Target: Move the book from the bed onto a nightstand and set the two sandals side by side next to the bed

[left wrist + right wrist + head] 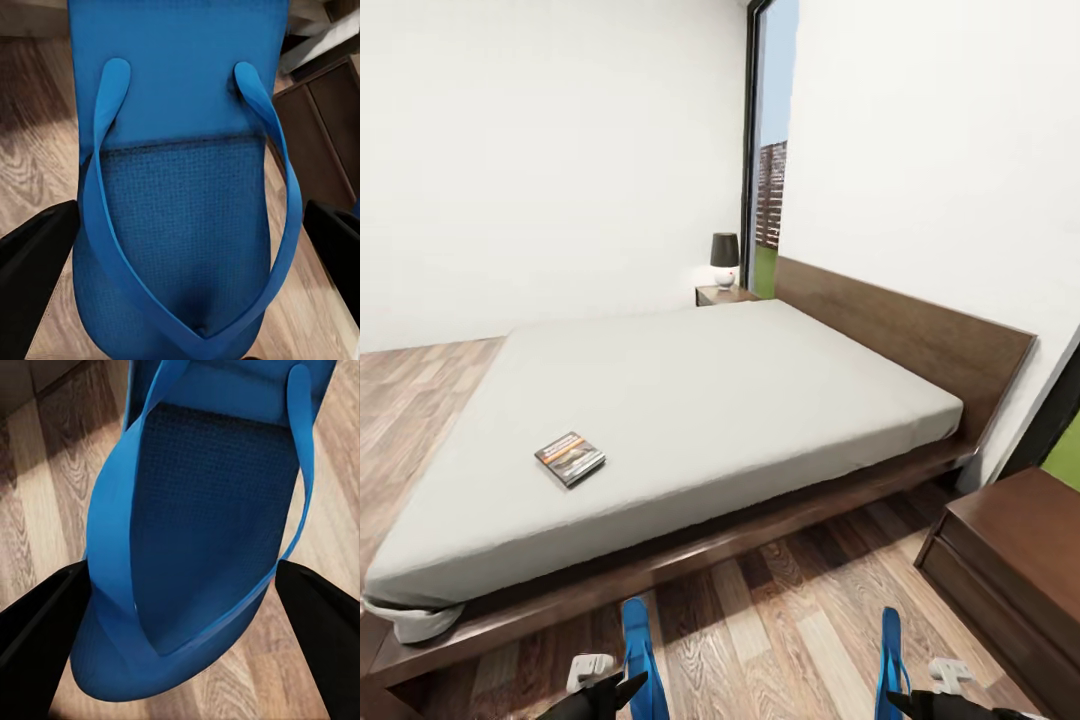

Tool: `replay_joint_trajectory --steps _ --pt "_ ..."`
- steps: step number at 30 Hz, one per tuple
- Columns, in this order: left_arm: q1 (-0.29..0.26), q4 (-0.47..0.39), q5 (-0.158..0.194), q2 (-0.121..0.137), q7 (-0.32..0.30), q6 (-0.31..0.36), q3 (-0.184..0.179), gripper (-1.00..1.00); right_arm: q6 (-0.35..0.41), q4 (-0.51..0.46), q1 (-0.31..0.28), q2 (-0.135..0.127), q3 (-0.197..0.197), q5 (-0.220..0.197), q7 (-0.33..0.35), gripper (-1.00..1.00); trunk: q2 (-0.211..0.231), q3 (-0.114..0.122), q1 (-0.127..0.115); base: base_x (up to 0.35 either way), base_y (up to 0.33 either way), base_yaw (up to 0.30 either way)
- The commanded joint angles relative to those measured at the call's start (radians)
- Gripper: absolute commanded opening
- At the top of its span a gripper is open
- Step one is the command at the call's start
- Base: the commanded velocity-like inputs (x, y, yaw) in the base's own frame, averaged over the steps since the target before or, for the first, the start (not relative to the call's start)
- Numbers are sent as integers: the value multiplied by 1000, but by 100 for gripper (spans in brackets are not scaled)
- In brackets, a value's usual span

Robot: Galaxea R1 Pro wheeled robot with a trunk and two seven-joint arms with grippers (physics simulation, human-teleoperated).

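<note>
Head view: each hand, left (pixel 622 688) and right (pixel 900 700), is clamping one light, flexible sandal (pixel 640 655) edgewise across its sole.

Your head camera looks forward and down across the bed (pixel 700 400) from its long side, the window (pixel 772 150) at twelve o'clock, the near nightstand (pixel 1020 560) at four o'clock, and plank floor (pixel 780 620) at six. Your left wrist camera sits very close over the left sandal (pixel 180 225), facing along the fingers toward the floor. Your right wrist camera hangs equally close over the right sandal (pixel 195 547). All three views share both sandals' strip of floor beside the bed.
</note>
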Motion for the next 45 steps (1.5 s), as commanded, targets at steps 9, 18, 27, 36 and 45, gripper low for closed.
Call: replay_joint_trajectory --steps 9,18,27,36,45 --pt "-1 1 5 0 -3 -4 -3 -100 5 0 0 -1 -4 -4 4 -100 0 -4 0 0 0 277" --pt "-1 1 5 0 -3 -4 -3 -100 5 0 0 -1 -4 -4 4 -100 0 -7 0 0 0 277" --pt "-1 1 5 0 -3 -4 -3 -100 5 0 0 0 -5 -4 5 -100 0 -10 0 0 0 277" --pt "-1 1 5 0 -3 -4 -3 -100 5 0 0 -1 -5 -4 5 -100 0 -13 0 0 0 277" --pt "-1 1 5 0 -3 -4 -3 -100 5 0 0 -1 -5 -4 5 -100 0 -16 0 0 0 277"
